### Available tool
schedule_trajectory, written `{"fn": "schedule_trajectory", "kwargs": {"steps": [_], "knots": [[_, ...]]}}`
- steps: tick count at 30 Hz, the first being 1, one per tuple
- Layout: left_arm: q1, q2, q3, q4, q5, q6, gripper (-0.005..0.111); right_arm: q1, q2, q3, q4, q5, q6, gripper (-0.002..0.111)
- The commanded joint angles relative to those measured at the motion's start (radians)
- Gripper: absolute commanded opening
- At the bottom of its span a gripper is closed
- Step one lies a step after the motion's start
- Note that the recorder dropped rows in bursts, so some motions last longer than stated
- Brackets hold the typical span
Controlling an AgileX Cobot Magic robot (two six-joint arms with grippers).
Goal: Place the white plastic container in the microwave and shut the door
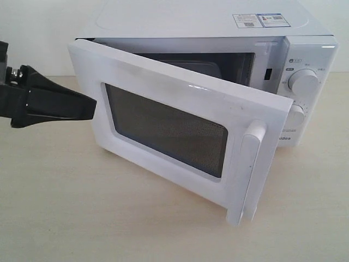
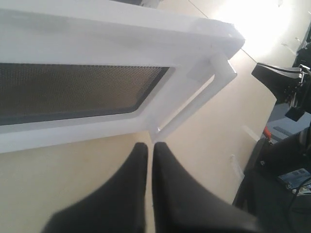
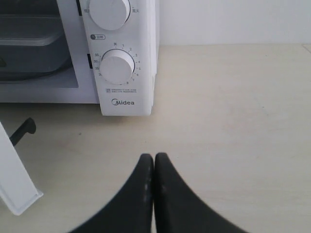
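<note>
Looking across a pale table [image 1: 82, 218] carrying everything else. Finding the microwave [image 1: 191, 22] standing at the far side, toward the right, its front facing near. Seeing the door [image 1: 163, 90] hanging about half open, hinged at the left and angling out toward the near right, with its dark mesh window [image 1: 163, 131] facing outward and its handle [image 1: 248, 169] standing upright at the free edge. Catching the white plastic container [image 3: 29, 41] lying inside the microwave, lid on, showing through the opening in the right wrist view. Watching the left gripper [image 1: 91, 106] reaching in from the left, fingers pressed together and gripping nothing, its tip in the air in front of the door, clear of it. Noting the right gripper [image 3: 154, 158] hovering over the table on the near side of the control panel [image 3: 146, 29], apart from it, fingers likewise closed together and carrying nothing. Spotting the upper dial [image 1: 304, 82] sitting above the lower dial [image 3: 117, 66] on that panel, and stickers [image 1: 259, 20] lying on the microwave's top at the far right.
</note>
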Motion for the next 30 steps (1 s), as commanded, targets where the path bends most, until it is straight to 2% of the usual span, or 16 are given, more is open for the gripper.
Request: {"fn": "schedule_trajectory", "kwargs": {"steps": [1,30], "knots": [[-0.003,0.002,0.004,0.002,0.013,0.006,0.004,0.002,-0.005,0.0,0.001,0.0,-0.006,0.0],[-0.003,0.002,0.004,-0.004,-0.014,0.006,0.004,0.002,-0.005,0.0,0.001,-0.005,-0.006,0.0]]}}
